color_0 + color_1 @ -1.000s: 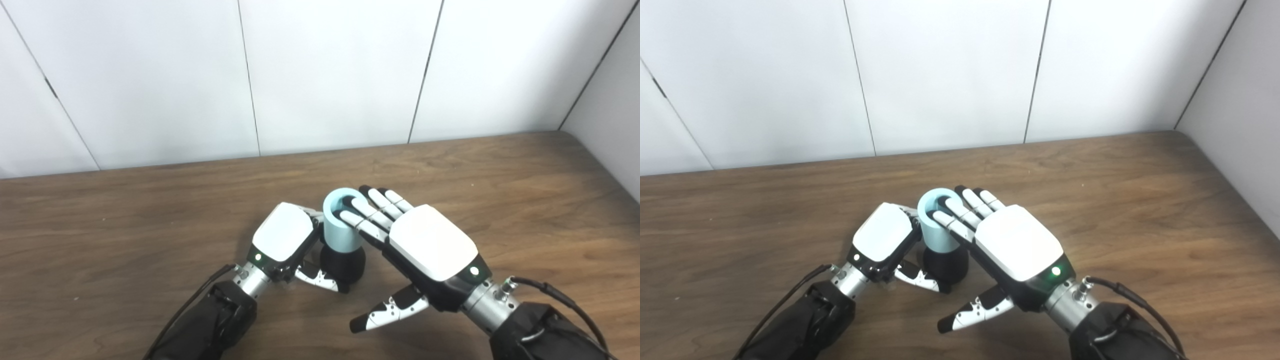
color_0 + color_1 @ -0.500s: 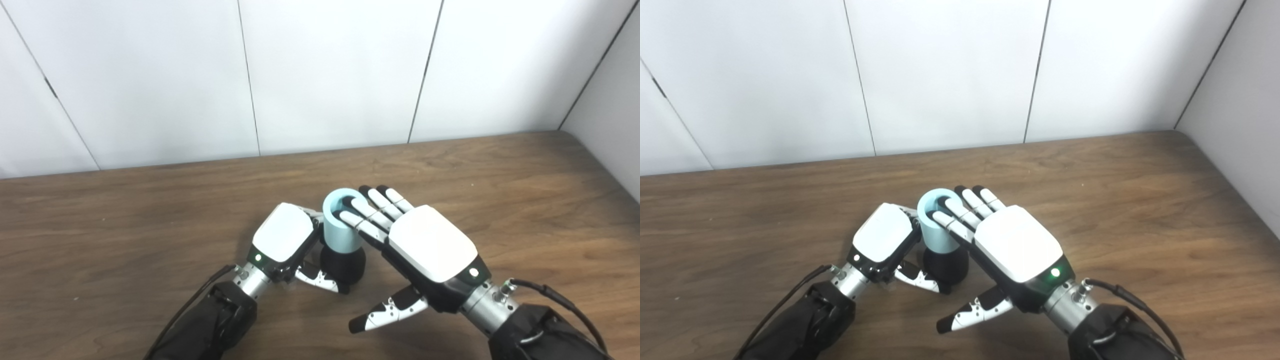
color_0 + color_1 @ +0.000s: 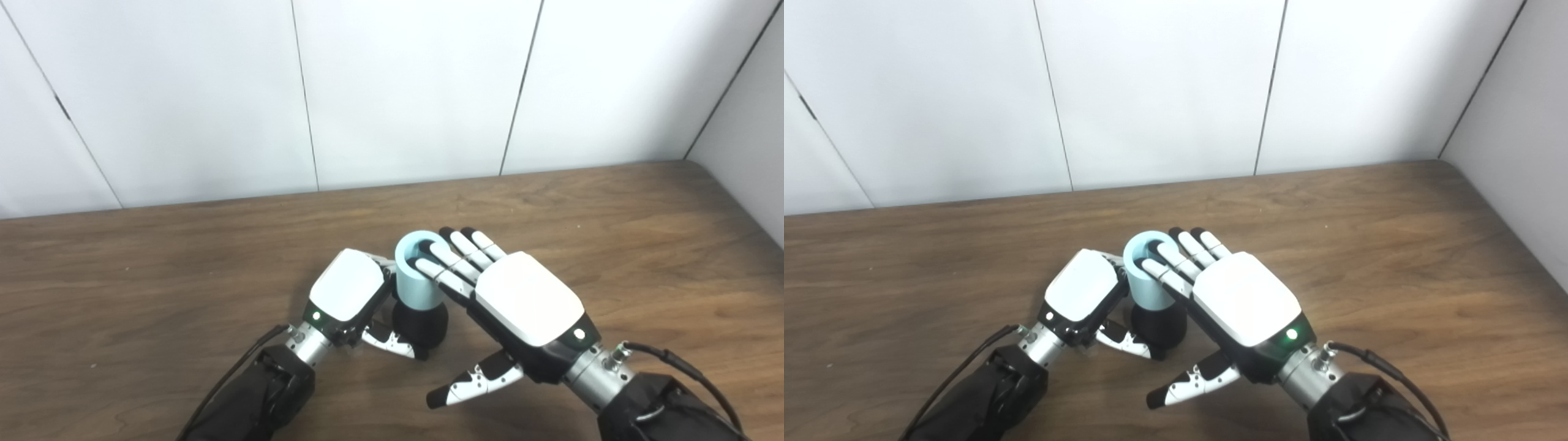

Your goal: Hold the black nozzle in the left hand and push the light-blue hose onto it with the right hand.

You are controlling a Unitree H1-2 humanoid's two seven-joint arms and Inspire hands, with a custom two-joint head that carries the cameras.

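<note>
A black nozzle (image 3: 420,325) stands upright on the wooden table (image 3: 612,233), and a short light-blue hose (image 3: 416,280) sits on top of it with its open end up. My left hand (image 3: 346,293) is shut on the nozzle from the left, its thumb (image 3: 392,345) lying across the front of the base and its fingers hidden behind. My right hand (image 3: 527,298) comes in from the right, palm down and open. Its straight fingers (image 3: 446,262) rest on the hose's top rim, and its thumb (image 3: 471,384) sticks out free near the table.
White wall panels (image 3: 398,92) rise just behind the table's back edge, and a side wall (image 3: 756,122) closes the right. A black cable (image 3: 680,362) loops off my right wrist. Bare wood lies on either side of the hands.
My right hand has shifted very slightly down and toward me. The hose, nozzle and left hand stay where they were.
</note>
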